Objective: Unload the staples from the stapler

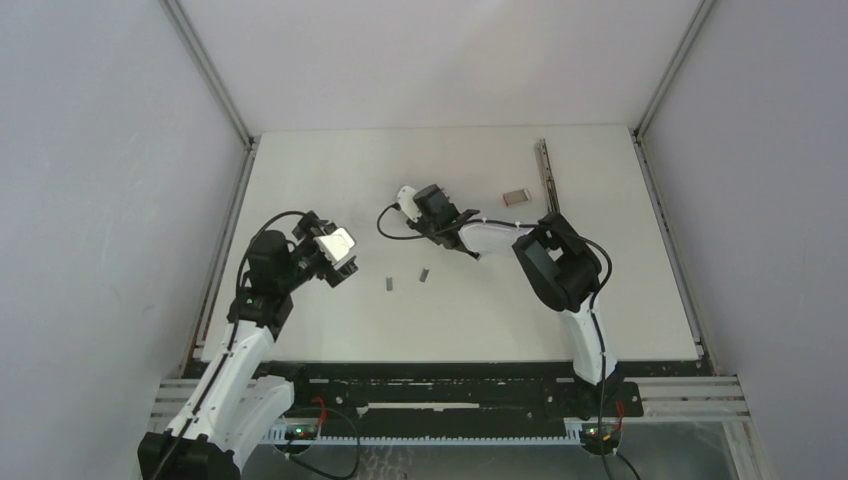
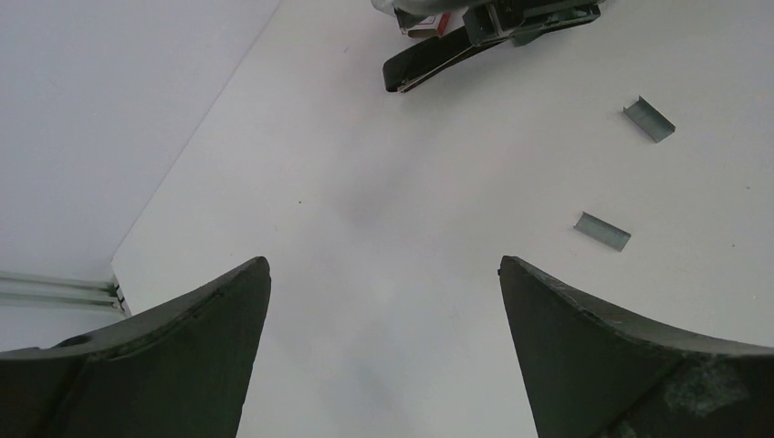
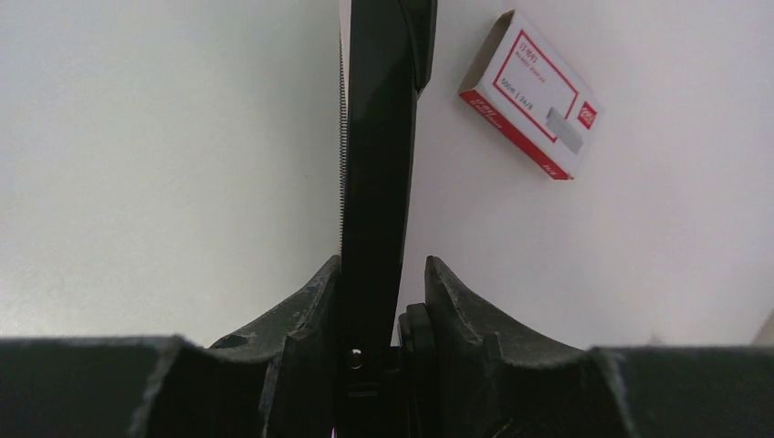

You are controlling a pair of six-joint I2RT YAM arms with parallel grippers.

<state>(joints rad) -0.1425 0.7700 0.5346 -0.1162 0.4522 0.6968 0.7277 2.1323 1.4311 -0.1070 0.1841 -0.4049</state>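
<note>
My right gripper (image 3: 379, 265) is shut on the black stapler (image 3: 383, 137), whose long bar runs up and away from between the fingers. In the top view the right gripper (image 1: 428, 212) sits at mid-table. The left wrist view shows a black arm of the stapler (image 2: 429, 66) hanging open at the top. Two strips of staples (image 1: 388, 285) (image 1: 424, 272) lie flat on the table, apart from the stapler; the same staples (image 2: 602, 231) (image 2: 649, 119) lie ahead and to the right of my left gripper. The left gripper (image 2: 383, 265) (image 1: 338, 252) is open and empty.
A small red-and-white box (image 3: 534, 91) (image 1: 516, 196) lies on the table beyond the stapler. A thin metal rail (image 1: 545, 175) lies at the back right. The white table (image 1: 300, 180) ends in framed walls left and right.
</note>
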